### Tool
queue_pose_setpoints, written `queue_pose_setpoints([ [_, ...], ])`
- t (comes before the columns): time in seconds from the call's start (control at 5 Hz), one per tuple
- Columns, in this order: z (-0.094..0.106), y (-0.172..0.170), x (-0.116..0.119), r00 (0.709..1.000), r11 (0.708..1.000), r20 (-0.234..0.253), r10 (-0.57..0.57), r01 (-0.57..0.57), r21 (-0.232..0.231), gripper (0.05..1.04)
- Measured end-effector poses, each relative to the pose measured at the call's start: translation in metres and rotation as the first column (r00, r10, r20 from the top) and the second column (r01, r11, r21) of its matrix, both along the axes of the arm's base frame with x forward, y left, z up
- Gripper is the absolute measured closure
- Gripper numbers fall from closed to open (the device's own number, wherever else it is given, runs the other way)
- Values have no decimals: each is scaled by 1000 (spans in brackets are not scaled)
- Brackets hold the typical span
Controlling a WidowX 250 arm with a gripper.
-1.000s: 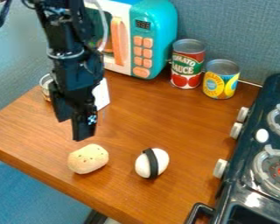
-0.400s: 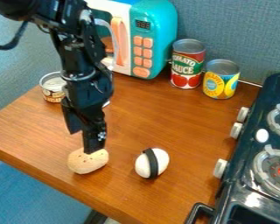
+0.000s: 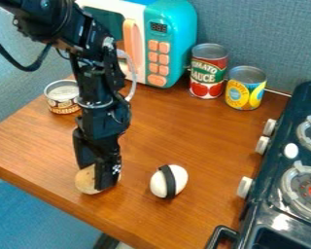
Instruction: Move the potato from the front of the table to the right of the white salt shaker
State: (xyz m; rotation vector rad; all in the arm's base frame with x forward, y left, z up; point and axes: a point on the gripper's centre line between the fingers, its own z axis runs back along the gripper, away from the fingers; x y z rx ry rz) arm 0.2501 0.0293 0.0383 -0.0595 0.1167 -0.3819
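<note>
Tan oval toy potato [image 3: 85, 181]: dark dots. White egg-shaped toy [image 3: 178, 180]: black band. Boxy toy microwave [image 3: 176, 29]: teal/white, peach buttons. Wooden tabletop [image 3: 164, 121]: orange-brown.

Free tabletop [image 3: 178, 121] — white toy [image 3: 178, 178] to cans [image 3: 246, 88]

You have three cans before you: one red can [image 3: 209, 73], one yellow can [image 3: 247, 88] and one low can [image 3: 62, 97]. On the surface [image 3: 164, 116] you also have one tan rounded piece [image 3: 85, 181] and one white oval piece with a single dark band [image 3: 179, 179]. You can count one toy microwave [image 3: 174, 39] with seven orange buttons, and one stove [image 3: 278, 160] with two burners in view and three knobs along its side.
</note>
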Motion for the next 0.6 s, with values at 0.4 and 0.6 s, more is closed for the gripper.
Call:
queue_pose_setpoints([
  [0.4,-21,6,3,995,995,-91,36,-27,95,82],
  [0.6,-23,5,5,994,996,-99,36,-28,88,121],
])
